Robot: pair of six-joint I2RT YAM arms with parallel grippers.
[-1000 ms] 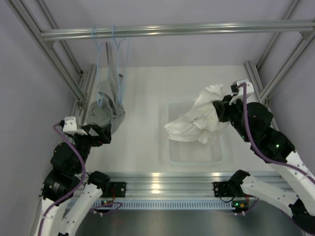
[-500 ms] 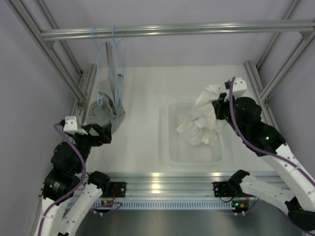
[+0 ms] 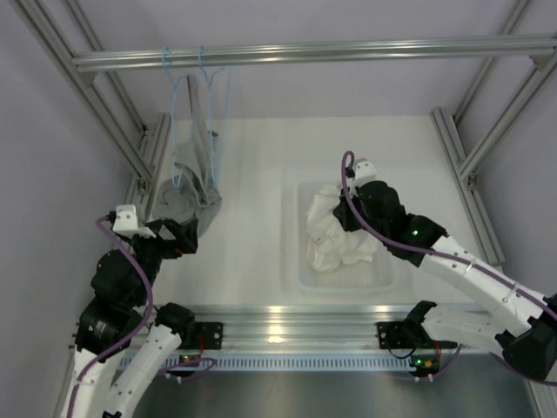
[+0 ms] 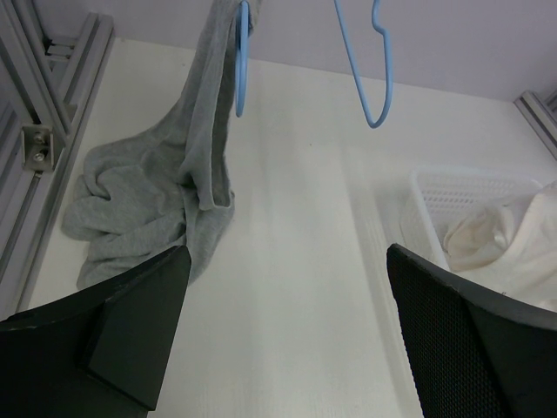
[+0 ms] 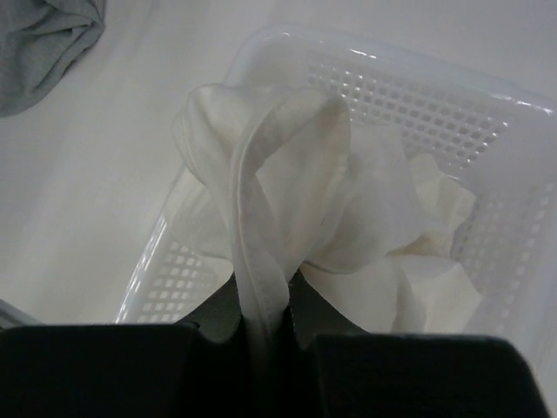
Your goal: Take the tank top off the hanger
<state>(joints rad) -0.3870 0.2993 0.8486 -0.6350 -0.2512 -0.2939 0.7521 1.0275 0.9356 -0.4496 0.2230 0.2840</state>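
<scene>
You see two light-blue hangers (image 4: 241,70), one grey garment (image 4: 148,200), one basket (image 5: 392,78) and one tank top (image 5: 348,192), which your right gripper (image 5: 261,322) clenches while your left gripper (image 4: 287,252) gapes empty.

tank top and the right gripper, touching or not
Touching. The right wrist view shows a strip of the tank top pinched between the shut jaws of the right gripper, the rest bunched in the basket.

Robotics lab test cell, aluminium extrusion frame (image 3: 305,54), grey walls (image 3: 348,91), white tabletop (image 3: 252,174), bolted left arm (image 3: 122,279), right arm (image 3: 461,266)
</scene>
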